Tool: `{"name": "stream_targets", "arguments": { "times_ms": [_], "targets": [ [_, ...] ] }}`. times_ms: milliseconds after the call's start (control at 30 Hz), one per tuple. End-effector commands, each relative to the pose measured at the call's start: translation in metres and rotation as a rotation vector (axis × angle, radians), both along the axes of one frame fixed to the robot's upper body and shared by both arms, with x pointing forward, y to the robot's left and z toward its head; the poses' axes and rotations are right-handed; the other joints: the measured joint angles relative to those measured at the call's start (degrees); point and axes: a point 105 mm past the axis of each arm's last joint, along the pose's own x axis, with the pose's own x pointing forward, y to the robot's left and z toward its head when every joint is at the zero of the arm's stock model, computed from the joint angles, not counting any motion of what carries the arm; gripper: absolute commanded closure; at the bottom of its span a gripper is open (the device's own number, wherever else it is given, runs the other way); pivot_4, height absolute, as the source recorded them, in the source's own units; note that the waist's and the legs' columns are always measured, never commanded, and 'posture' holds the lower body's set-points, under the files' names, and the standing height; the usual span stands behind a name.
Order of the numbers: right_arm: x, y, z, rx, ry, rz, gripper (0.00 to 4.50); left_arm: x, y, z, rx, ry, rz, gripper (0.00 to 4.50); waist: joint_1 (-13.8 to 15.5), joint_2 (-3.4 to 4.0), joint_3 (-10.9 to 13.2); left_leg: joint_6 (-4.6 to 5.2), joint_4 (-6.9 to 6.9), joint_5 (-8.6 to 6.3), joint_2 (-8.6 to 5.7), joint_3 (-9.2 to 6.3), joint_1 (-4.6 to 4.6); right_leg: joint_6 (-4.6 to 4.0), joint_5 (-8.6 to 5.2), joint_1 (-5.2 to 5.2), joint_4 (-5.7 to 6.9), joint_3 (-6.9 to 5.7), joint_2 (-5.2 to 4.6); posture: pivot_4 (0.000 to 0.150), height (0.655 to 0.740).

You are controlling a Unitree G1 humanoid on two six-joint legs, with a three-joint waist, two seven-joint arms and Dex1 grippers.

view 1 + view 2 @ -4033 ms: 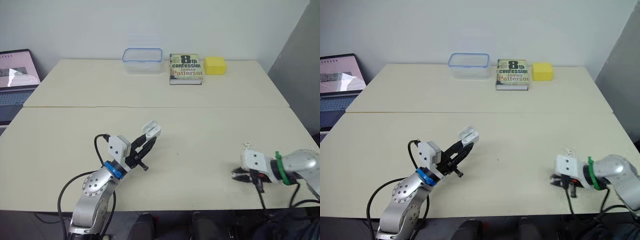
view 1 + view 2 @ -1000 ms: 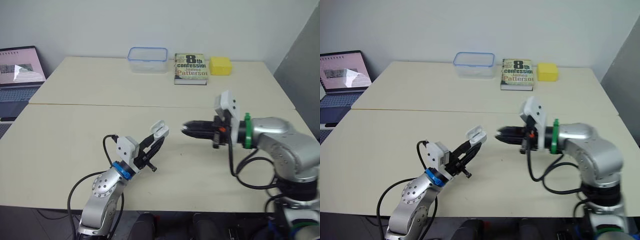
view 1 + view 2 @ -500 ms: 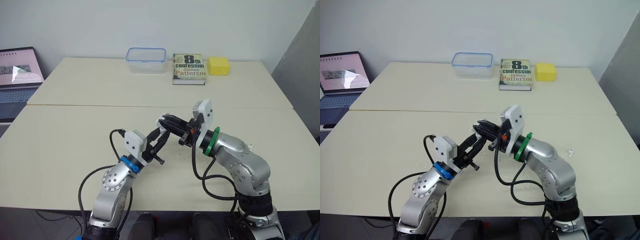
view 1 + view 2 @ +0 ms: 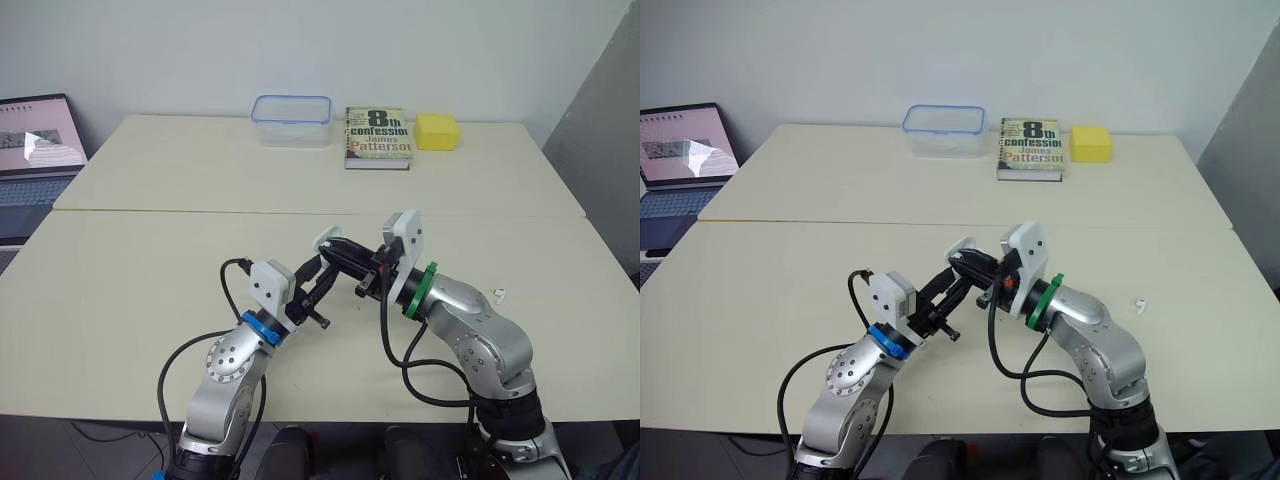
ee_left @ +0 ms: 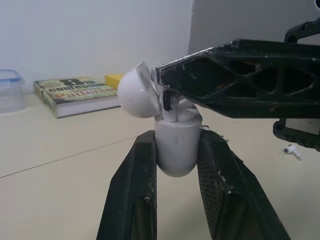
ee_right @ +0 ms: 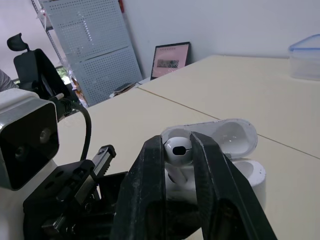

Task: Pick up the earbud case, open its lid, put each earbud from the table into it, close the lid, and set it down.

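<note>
One earbud [image 6: 177, 150], pinched by right gripper [image 4: 962, 262] over open earbud case [image 5: 175, 152] clamped in left gripper [image 4: 318, 268]: a misaligned stem may catch the rim and drop.

The right gripper [image 6: 176, 145] pinches an earbud [image 6: 178, 150] at the open earbud case [image 6: 246, 171].

The small, rounded, glossy white plastic earbud case [image 5: 174, 152] is held upright in the air above the near half of the cream table [image 4: 130, 280], pinched at its lower body between the left gripper's [image 5: 177, 137] two black fingers. Its domed lid [image 5: 135, 93] is swung open and tipped back. A white plastic earbud [image 6: 177, 150] with a dark oval spot on its bulb sits clamped in the right gripper [image 6: 176, 142], its stem pointing down into the case's mouth. A second white earbud [image 4: 497, 294] lies loose on the table, well apart on the robot's right.
</note>
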Motion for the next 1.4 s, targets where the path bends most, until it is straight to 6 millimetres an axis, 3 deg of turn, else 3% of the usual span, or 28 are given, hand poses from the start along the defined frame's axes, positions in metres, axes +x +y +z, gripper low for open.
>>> {"name": "stream_targets", "arguments": {
  "times_ms": [33, 200, 467, 500, 700, 833, 867, 967, 1067, 1133, 1200, 1400],
  "targets": [
    [-0.005, 0.005, 0.001, 0.002, -0.007, 0.020, 4.14, -0.003, -0.003, 0.016, -0.020, -0.068, -0.010, 3.76, 0.0, 0.00, 0.0, 0.00, 0.00, 0.00, 0.00, 0.00, 0.00, 0.00, 0.00, 0.00, 0.00, 0.00, 0.00, 0.150, 0.7400],
    [-0.009, 0.005, -0.008, -0.028, 0.016, 0.039, 4.14, -0.003, -0.003, 0.017, -0.022, -0.074, -0.010, 3.76, 0.0, 0.00, 0.0, 0.00, 0.00, 0.00, 0.00, -0.01, -0.01, 0.00, 0.00, 0.01, -0.01, 0.00, 0.00, 0.150, 0.7400],
    [-0.009, -0.006, 0.005, -0.045, -0.040, 0.023, 1.51, -0.003, -0.003, 0.016, -0.020, -0.073, -0.006, 3.76, 0.0, 0.00, 0.0, 0.00, -0.01, 0.00, 0.00, -0.02, -0.01, 0.03, -0.02, 0.00, -0.01, -0.01, 0.00, 0.150, 0.7400],
    [-0.009, -0.010, 0.008, -0.050, -0.046, 0.020, 1.48, -0.003, -0.003, 0.015, -0.020, -0.072, -0.006, 3.76, 0.1, 0.00, 0.0, 0.00, 0.00, 0.00, 0.00, -0.02, -0.02, 0.03, -0.02, 0.00, -0.02, -0.01, -0.01, 0.150, 0.7400],
    [-0.017, -0.054, 0.030, -0.115, -0.062, 0.022, 1.48, -0.003, -0.003, 0.014, -0.022, -0.068, -0.005, 3.76, 0.2, -0.01, 0.0, 0.00, 0.00, 0.00, 0.00, -0.01, -0.06, 0.02, -0.01, 0.02, -0.07, -0.02, -0.05, 0.150, 0.7400],
    [-0.011, -0.113, 0.042, -0.204, -0.070, -0.146, 1.48, -0.002, -0.002, 0.011, -0.018, -0.062, -0.008, 3.76, 0.4, -0.01, 0.0, 0.01, 0.00, 0.00, -0.02, 0.03, -0.07, 0.07, -0.04, 0.02, -0.10, -0.03, -0.05, 0.150, 0.7400],
    [-0.010, -0.126, 0.039, -0.231, -0.062, -0.200, 1.48, -0.002, -0.002, 0.010, -0.016, -0.060, -0.010, 3.76, 0.4, -0.02, 0.0, 0.01, 0.00, 0.00, -0.02, 0.04, -0.07, 0.07, -0.04, 0.03, -0.10, -0.04, -0.05, 0.150, 0.7400],
    [-0.006, -0.165, 0.025, -0.337, -0.072, -0.400, 0.90, -0.002, -0.004, 0.008, -0.010, -0.057, -0.022, 3.76, 0.4, -0.03, 0.0, 0.01, -0.01, -0.01, -0.03, 0.06, -0.06, 0.25, -0.15, 0.06, -0.14, -0.04, -0.03, 0.150, 0.7400],
    [0.001, -0.206, 0.008, -0.450, -0.076, -0.707, 0.00, -0.001, -0.005, 0.008, -0.005, -0.055, -0.030, 3.76, 0.4, -0.02, 0.0, 0.01, -0.01, -0.01, -0.02, 0.09, -0.05, 0.27, -0.16, 0.04, -0.09, -0.01, -0.02, 0.150, 0.7400],
    [0.002, -0.226, -0.008, -0.479, -0.016, -0.881, 0.00, 0.000, -0.005, 0.007, -0.001, -0.053, -0.034, 3.76, 0.1, 0.00, 0.0, 0.01, 0.00, 0.00, -0.02, 0.17, -0.03, 0.28, -0.16, 0.02, -0.05, 0.06, -0.02, 0.150, 0.7400],
    [0.001, -0.237, -0.027, -0.506, 0.072, -1.000, 0.00, 0.000, -0.005, 0.007, 0.002, -0.051, -0.038, 3.76, 0.1, 0.01, 0.0, 0.01, 0.00, 0.00, 0.00, 0.20, 0.01, 0.27, -0.16, 0.02, -0.04, 0.10, -0.01, 0.150, 0.7400],
    [0.007, -0.237, -0.068, -0.419, 0.217, -1.158, 0.00, 0.001, -0.006, 0.007, 0.010, -0.047, -0.044, 3.76, 0.1, 0.04, 0.0, 0.01, -0.04, 0.00, 0.00, 0.19, -0.02, 0.27, -0.16, 0.00, -0.09, 0.10, 0.00, 0.150, 0.7400]
  ]
}}
